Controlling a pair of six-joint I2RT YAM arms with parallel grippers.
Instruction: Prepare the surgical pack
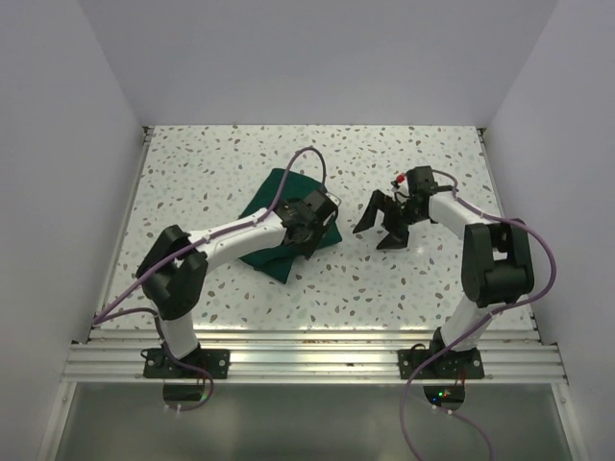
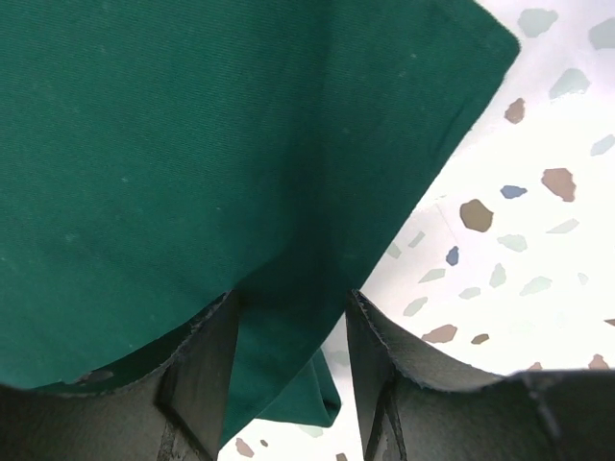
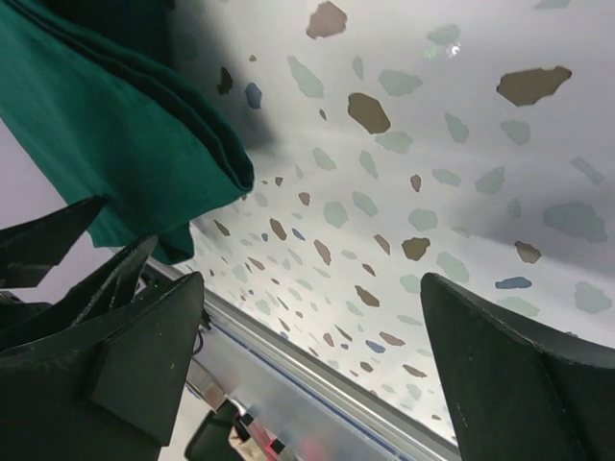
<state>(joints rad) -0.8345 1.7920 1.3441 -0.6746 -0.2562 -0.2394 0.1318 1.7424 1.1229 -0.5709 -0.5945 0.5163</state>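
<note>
Two sets, neither gripping: my left jaws stand part-open astride the green drape [image 1: 272,197], left of centre on the table [image 1: 432,163]; my right jaws gape empty beside it. Folding seems underway; next needs a corner pinched.

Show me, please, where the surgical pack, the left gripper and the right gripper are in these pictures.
surgical pack [image 2: 211,144], left wrist view, flat green fabric.
left gripper [image 2: 293,312], left wrist view, midway between fingertips.
right gripper [image 3: 312,283], right wrist view, midway between fingertips.
</note>
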